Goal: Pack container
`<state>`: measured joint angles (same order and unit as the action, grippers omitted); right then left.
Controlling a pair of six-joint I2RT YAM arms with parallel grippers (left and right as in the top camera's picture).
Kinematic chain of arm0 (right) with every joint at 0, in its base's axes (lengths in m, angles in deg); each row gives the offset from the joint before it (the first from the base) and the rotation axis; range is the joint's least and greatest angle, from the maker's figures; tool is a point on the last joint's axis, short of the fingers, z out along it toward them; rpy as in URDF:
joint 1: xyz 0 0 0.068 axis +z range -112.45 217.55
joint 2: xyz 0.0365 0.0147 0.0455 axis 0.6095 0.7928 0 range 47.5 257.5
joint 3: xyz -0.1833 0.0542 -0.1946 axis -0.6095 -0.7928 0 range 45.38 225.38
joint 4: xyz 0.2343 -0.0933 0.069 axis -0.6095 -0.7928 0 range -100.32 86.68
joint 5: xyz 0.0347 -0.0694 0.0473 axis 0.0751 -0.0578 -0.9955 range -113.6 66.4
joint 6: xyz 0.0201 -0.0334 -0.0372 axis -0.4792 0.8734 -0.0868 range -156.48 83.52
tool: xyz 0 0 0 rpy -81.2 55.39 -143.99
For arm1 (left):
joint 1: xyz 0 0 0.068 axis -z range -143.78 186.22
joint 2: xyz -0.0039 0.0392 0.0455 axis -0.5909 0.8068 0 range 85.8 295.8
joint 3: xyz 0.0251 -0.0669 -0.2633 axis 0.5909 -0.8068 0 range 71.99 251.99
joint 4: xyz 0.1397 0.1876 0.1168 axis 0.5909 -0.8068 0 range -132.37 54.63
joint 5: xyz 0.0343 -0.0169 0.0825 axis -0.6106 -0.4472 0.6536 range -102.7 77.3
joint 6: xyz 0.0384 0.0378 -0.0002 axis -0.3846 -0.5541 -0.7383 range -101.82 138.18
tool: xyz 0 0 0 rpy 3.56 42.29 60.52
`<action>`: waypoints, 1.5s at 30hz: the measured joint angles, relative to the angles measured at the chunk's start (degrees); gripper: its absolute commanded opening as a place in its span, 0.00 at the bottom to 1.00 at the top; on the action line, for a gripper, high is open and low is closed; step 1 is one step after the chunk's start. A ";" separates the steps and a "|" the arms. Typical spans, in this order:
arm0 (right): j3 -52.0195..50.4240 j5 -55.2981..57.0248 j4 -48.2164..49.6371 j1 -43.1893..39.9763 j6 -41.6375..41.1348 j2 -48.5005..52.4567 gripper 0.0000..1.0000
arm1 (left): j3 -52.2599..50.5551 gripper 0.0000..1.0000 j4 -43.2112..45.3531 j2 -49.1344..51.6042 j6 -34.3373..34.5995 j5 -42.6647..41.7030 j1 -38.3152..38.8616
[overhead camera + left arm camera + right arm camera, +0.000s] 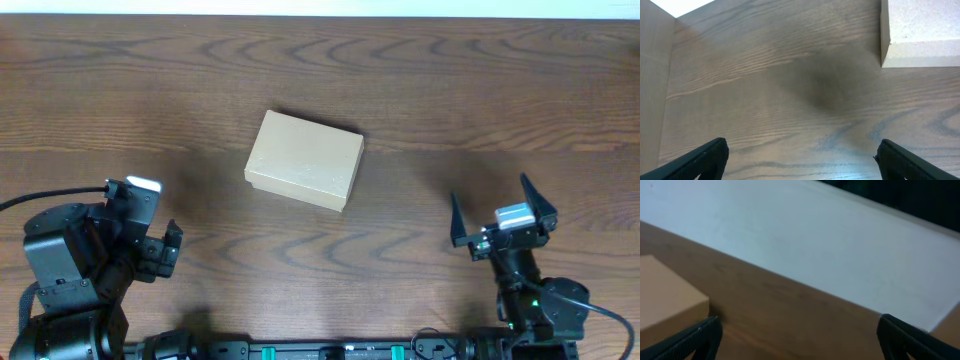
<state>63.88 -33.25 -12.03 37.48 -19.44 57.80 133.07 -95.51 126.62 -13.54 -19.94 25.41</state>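
Observation:
The container (pixel 305 159), a plain tan cardboard box with its lid down, lies at a slight angle in the middle of the wooden table (pixel 450 90). My left gripper (pixel 146 216) sits near the front left, well short of the box, with its jaws wide apart and nothing between them. In the left wrist view the container (pixel 920 30) shows at the top right, far ahead of the open left gripper (pixel 802 161). My right gripper (pixel 489 196) stands open at the front right, apart from the box. The right wrist view has the container (pixel 665 295) at the left edge, beside the empty right gripper (pixel 797 340).
Bare dark wood grain surrounds the box on all sides. A white surface (pixel 790 240) runs beyond the table's far edge. A light wooden strip (pixel 652 75) borders the left of the left wrist view. Both arm bases stand at the front edge.

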 measured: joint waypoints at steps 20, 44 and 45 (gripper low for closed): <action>-16.31 3.87 5.53 -1.14 -0.02 -3.50 0.99 | 0.00 0.95 0.00 0.00 0.00 0.00 0.00; -17.88 5.64 4.76 -1.40 -8.33 -1.20 0.99 | 0.00 0.95 0.00 0.00 0.00 -0.02 0.00; -17.88 5.64 4.76 -1.40 -8.48 -1.20 0.99 | 0.00 0.95 0.00 0.00 0.00 0.00 0.00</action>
<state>46.00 -27.61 -7.26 36.08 -27.92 56.60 133.07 -95.51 126.62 -13.54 -19.94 25.41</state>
